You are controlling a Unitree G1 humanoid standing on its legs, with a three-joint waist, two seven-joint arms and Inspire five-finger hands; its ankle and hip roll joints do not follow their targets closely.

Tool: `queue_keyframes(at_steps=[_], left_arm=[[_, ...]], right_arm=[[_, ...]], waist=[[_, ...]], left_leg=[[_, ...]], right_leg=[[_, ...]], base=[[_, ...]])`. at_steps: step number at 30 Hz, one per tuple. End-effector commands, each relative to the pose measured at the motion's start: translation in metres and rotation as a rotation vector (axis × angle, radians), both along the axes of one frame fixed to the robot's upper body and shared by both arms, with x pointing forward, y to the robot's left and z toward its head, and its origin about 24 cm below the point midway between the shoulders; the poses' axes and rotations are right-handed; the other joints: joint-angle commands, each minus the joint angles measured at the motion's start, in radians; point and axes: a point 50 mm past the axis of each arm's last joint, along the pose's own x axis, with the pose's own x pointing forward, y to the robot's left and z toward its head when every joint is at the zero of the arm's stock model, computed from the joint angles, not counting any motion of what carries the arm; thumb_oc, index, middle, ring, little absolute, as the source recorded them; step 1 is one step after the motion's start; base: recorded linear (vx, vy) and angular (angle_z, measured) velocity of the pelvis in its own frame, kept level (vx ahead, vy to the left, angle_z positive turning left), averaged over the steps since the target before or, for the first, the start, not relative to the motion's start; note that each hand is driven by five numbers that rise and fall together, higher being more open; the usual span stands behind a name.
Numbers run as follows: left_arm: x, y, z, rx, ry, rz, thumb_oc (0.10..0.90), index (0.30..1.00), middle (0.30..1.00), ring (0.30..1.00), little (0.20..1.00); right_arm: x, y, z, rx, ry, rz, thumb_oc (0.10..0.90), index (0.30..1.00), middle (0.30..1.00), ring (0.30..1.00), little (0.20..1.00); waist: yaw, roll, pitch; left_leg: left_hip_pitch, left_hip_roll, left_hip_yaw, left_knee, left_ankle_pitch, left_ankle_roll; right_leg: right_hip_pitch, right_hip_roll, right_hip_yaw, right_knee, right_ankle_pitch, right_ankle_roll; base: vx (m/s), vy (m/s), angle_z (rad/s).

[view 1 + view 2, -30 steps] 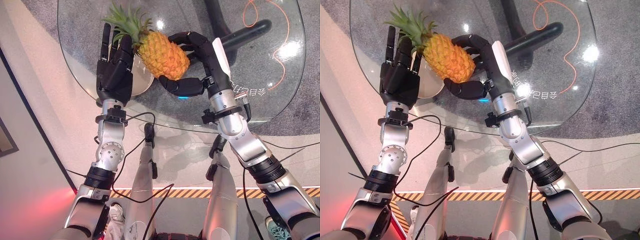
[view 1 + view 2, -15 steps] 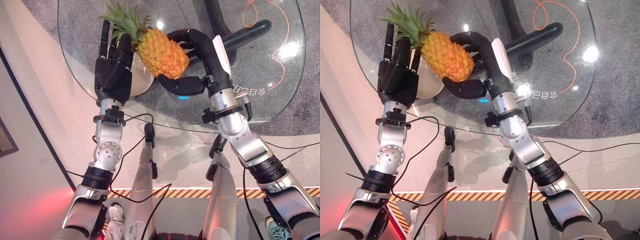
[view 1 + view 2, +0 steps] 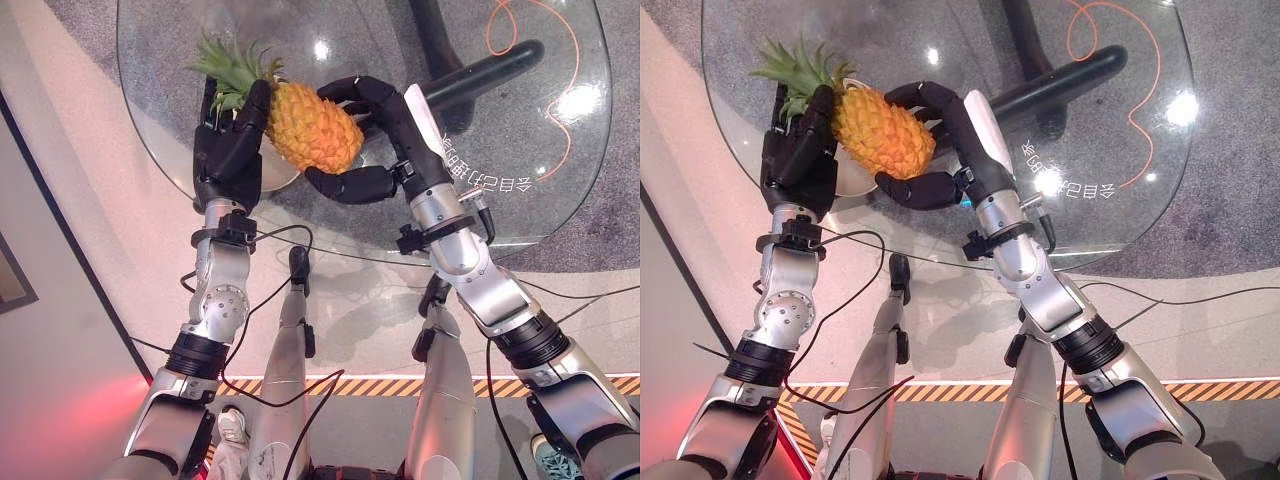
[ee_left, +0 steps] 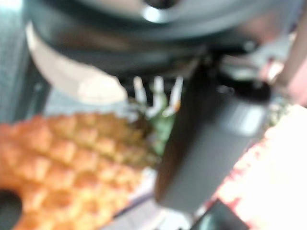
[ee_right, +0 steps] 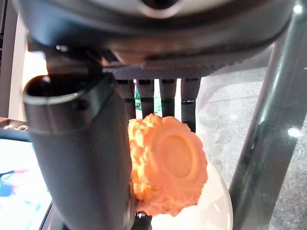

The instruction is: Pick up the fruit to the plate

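A yellow-orange pineapple (image 3: 310,125) with a green crown hangs tilted just above a white plate (image 3: 277,176) at the left of the glass table. My right hand (image 3: 392,125) is shut on its lower body, fingers over the top and thumb underneath; the right wrist view shows the fruit's base (image 5: 168,167) between them. My left hand (image 3: 226,160) is at the crown end, its fingers straight among the leaves and its thumb pressed on the fruit's upper part (image 4: 72,158).
The round glass table (image 3: 300,238) has its near edge just below both wrists. Through the glass show a black table base (image 3: 480,75) and an orange cable (image 3: 520,40) on the grey floor. A black and yellow striped line (image 3: 380,385) crosses the floor below.
Both hands have kept the pineapple about where it was over the plate. The left hand's fingers, straight before, are still straight at the crown end.
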Motion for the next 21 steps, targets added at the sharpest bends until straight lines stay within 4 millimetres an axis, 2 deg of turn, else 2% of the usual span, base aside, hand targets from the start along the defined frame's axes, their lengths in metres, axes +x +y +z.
queue_keyframes(at_steps=[1,10,11,12,13,14,21], left_arm=[[-0.025,-0.028,0.076,0.067,-0.367,-0.063,0.8,0.9,0.9,0.9,0.9],[-0.029,-0.027,0.081,0.08,-0.435,-0.062,0.8,0.9,0.9,0.9,0.9],[-0.031,-0.027,0.084,0.09,-0.458,-0.045,0.726,0.836,0.836,0.836,0.826],[-0.031,-0.026,0.084,0.092,-0.466,-0.045,0.418,0.573,0.573,0.573,0.518],[-0.032,-0.026,0.085,0.089,-0.484,-0.063,0.38,0.54,0.54,0.54,0.48],[-0.033,-0.027,0.088,0.087,-0.524,-0.084,0.1,0.3,0.3,0.3,0.2],[-0.036,-0.027,0.091,0.094,-0.592,-0.097,0.1,0.3,0.3,0.3,0.2]], right_arm=[[-0.057,0.051,0.069,0.036,-0.352,0.361,0.1,0.3,0.3,0.3,0.2],[-0.058,0.052,0.069,0.034,-0.349,0.364,0.1,0.3,0.3,0.3,0.2],[-0.058,0.052,0.069,0.036,-0.349,0.364,0.1,0.3,0.3,0.3,0.2],[-0.057,0.052,0.069,0.037,-0.348,0.364,0.1,0.3,0.3,0.3,0.2],[-0.057,0.052,0.068,0.037,-0.348,0.364,0.1,0.3,0.3,0.3,0.2],[-0.057,0.052,0.07,0.035,-0.352,0.365,0.1,0.3,0.3,0.3,0.2],[-0.058,0.052,0.068,0.035,-0.351,0.372,0.1,0.3,0.3,0.3,0.2]], waist=[[0.004,0.005,-0.021],[0.002,0.004,-0.021],[0.003,0.003,-0.021],[0.003,0.002,-0.021],[0.002,0.002,-0.021],[0.001,0.001,-0.021],[-0.002,-0.002,-0.021]], left_leg=[[0.04,0.016,0.004,0.023,-0.031,0.01],[0.041,0.018,0.006,0.022,-0.03,0.008],[0.041,0.018,0.005,0.022,-0.031,0.009],[0.041,0.019,0.005,0.023,-0.031,0.008],[0.042,0.018,0.005,0.022,-0.031,0.009],[0.034,0.017,0.004,0.021,-0.024,0.01],[0.037,0.019,0.006,0.019,-0.026,0.009]], right_leg=[[0.041,0.0,-0.018,-0.086,0.082,0.013],[0.042,0.0,-0.017,-0.087,0.082,0.013],[0.041,0.0,-0.017,-0.087,0.082,0.013],[0.041,0.001,-0.017,-0.086,0.082,0.012],[0.042,0.002,-0.016,-0.086,0.083,0.013],[0.034,0.001,-0.015,-0.09,0.09,0.011],[0.035,0.002,-0.012,-0.091,0.09,0.01]], base=[[0.0,0.0,0.0],[0.0,0.0,0.0],[0.0,0.0,0.0],[0.0,0.0,0.0],[0.0,0.0,0.0],[0.0,0.0,0.0],[0.0,0.0,0.0]])
